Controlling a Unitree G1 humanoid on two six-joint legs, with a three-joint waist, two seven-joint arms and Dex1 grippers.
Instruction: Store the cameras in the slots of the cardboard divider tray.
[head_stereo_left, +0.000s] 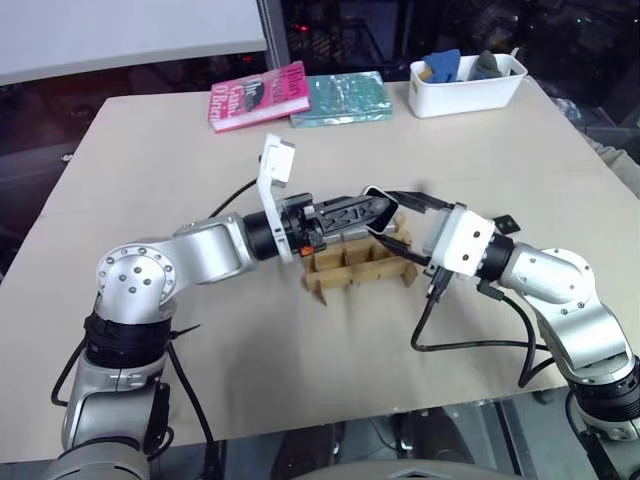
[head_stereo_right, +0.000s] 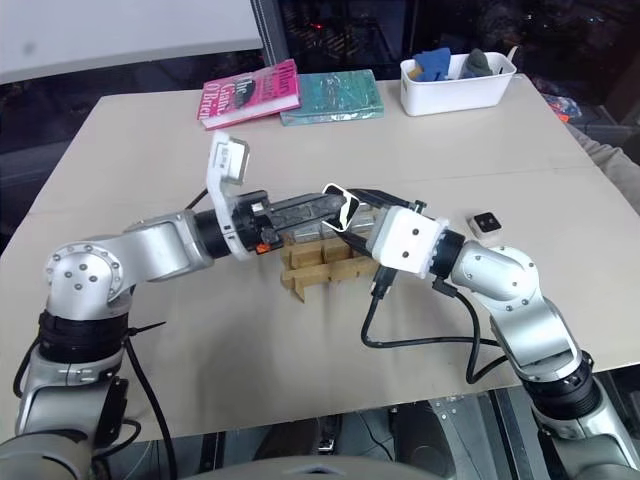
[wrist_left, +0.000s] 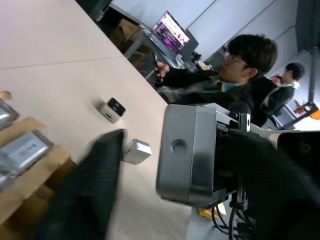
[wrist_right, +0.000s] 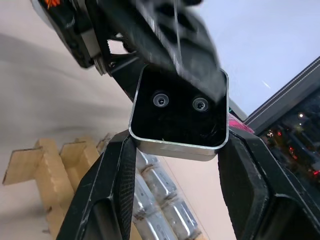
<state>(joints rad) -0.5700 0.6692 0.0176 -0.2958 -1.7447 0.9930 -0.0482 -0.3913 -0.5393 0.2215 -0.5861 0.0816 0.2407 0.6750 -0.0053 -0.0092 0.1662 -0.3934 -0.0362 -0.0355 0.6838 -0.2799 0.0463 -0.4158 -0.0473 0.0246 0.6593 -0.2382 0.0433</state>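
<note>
Meeting above the cardboard tray (head_stereo_left: 355, 265), the two arms had a camera (wrist_right: 179, 119) between them in mid-air. The right gripper (wrist_right: 175, 150) pinched it across its sides, one black finger against each edge, so that its dark face with two small round lenses was turned toward the right wrist. The left gripper (head_stereo_right: 330, 208) reached in from the opposite side, with one finger (wrist_right: 167, 40) lying over the camera's top edge; whether it was pinching the camera or only touching it could not be told. This looked like a hand-over or a re-grip, probably to turn the block so it would drop squarely into a slot.

The tray sat on the worktop (head_stereo_left: 150, 140) directly under the grippers, and several of its slots already held silver cameras (wrist_right: 160, 187). Two more cameras (wrist_left: 112, 108) lay loose on the worktop to the robot's right, near each other and apart from the tray, still waiting to be stored.

Holding the camera low over the tray kept the coming placement short.
</note>
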